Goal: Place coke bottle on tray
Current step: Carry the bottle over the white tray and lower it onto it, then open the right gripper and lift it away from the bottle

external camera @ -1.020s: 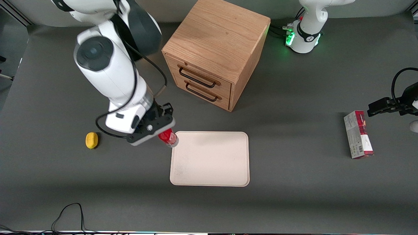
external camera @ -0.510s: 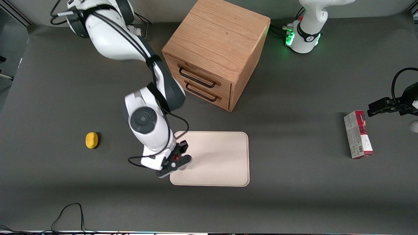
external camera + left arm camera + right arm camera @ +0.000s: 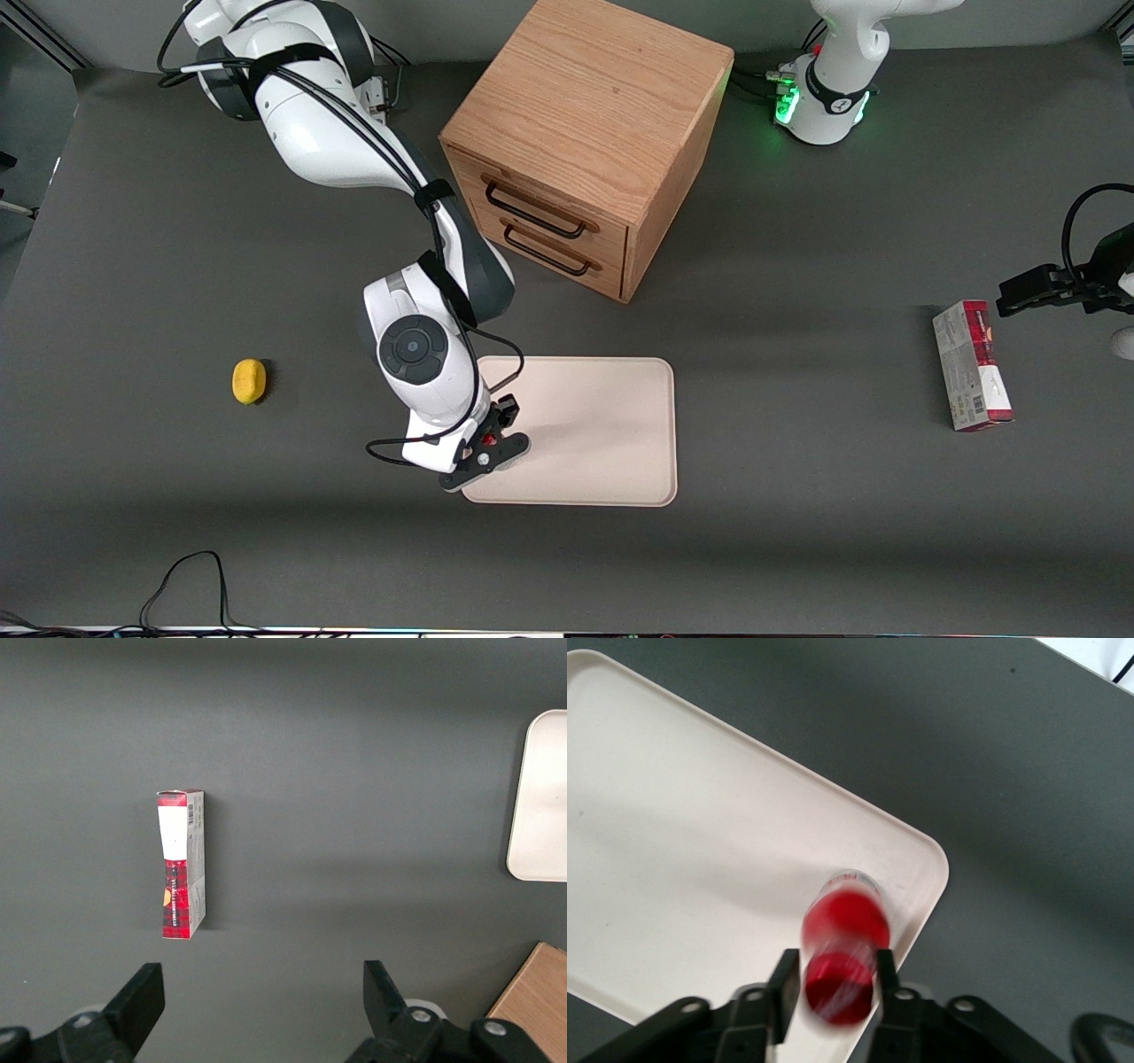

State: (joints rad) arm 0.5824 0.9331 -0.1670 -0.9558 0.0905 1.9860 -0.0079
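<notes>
the hand [image 3: 840,985] is letting go of the coke bottle [image 3: 843,943], upright, directly above a corner of the tray [image 3: 682,842].

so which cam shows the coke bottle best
The right wrist view: the coke bottle shows clearly between the gripper jaws, above the tray. The front view shows only a red speck under the gripper; the left wrist view shows none of it.

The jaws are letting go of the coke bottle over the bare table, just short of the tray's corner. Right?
Not quite. The gripper is letting go of the coke bottle, jaws opening, but the right wrist view shows the bottle over the tray, just inside a rounded corner, not over bare table. The front view agrees: the gripper is above the tray corner nearest the camera.
</notes>
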